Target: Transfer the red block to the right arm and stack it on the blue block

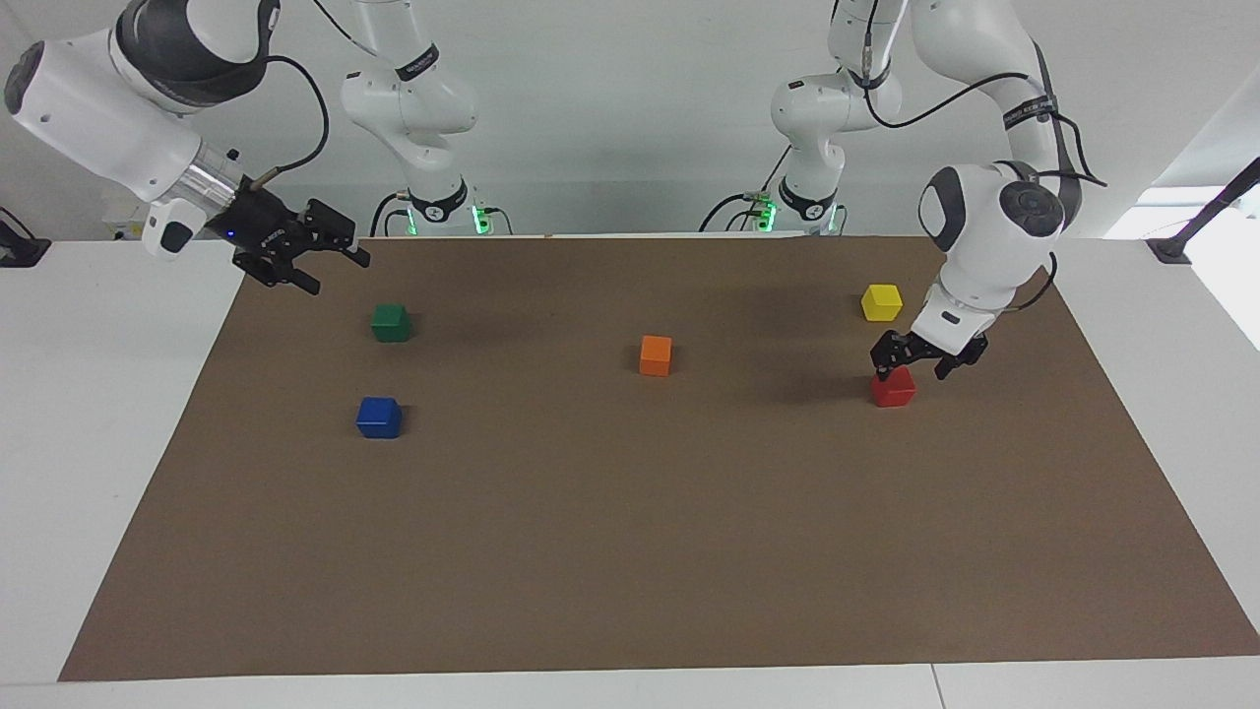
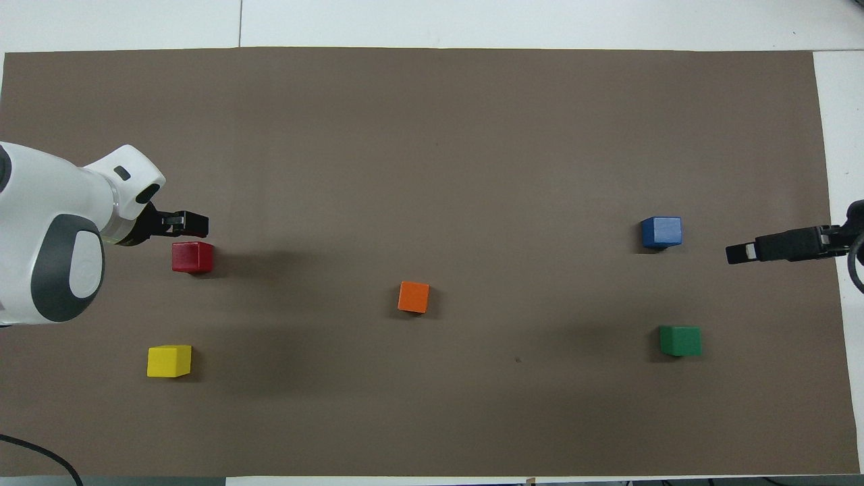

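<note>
Red block (image 1: 893, 388) sits on the tabletop (image 1: 630, 551) near the left arm's end, not yet lifted. Left hand (image 1: 920, 366) is low over it, fingers spread wide, apparently about to grasp. Handover and stacking remain. Blue block (image 1: 379, 418) lies near the other end; right hand (image 1: 320, 258) is moving in there, open.

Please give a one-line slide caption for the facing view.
Left claw open just above the red block; right claw is moving, raised, near the blue block.
</note>
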{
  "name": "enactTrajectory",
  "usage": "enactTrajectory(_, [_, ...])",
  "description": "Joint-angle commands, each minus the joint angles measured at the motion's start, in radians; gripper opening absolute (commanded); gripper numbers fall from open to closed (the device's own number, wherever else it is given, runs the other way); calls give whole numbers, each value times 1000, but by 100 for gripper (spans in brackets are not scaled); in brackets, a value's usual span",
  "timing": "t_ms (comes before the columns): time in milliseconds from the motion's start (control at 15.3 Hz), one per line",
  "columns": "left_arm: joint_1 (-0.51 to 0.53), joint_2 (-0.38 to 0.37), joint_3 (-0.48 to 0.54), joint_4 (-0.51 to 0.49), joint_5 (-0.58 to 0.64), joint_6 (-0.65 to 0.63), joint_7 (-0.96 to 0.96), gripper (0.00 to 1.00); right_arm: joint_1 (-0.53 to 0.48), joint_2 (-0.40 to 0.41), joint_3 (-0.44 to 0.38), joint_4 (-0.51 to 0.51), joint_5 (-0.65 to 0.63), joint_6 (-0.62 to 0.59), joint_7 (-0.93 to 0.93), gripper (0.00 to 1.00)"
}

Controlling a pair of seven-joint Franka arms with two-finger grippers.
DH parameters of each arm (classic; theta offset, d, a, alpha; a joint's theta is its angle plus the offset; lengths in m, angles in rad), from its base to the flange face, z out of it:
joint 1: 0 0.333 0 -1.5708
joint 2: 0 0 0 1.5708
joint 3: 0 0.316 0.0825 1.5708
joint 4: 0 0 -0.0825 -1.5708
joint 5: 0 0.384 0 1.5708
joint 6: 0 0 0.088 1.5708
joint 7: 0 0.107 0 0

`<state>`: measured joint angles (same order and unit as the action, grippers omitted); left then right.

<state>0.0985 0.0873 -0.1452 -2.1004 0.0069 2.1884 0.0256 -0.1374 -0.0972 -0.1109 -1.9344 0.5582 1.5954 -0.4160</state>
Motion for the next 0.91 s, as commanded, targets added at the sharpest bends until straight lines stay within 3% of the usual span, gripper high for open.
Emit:
enactTrajectory(0, [29, -4, -2, -39, -8, 50, 47, 100, -60, 2, 8, -90, 188, 11, -134, 100])
enactTrajectory(457, [33, -6, -2, -180, -8, 180, 48, 100, -79, 53, 8, -224, 575, -118, -204, 100])
enactTrajectory(653, [32, -1, -4, -179, -8, 186, 43, 100, -70, 67, 10, -245, 719, -187, -215, 100])
enactTrajectory(719, [32, 12, -4, -176, -8, 197, 37, 95, -64, 59, 10, -270, 776, -201, -215, 100])
enactTrajectory(849, [26, 31, -4, -156, -11, 197, 25, 49, -50, 68, 11, -307, 900, -258, -216, 100])
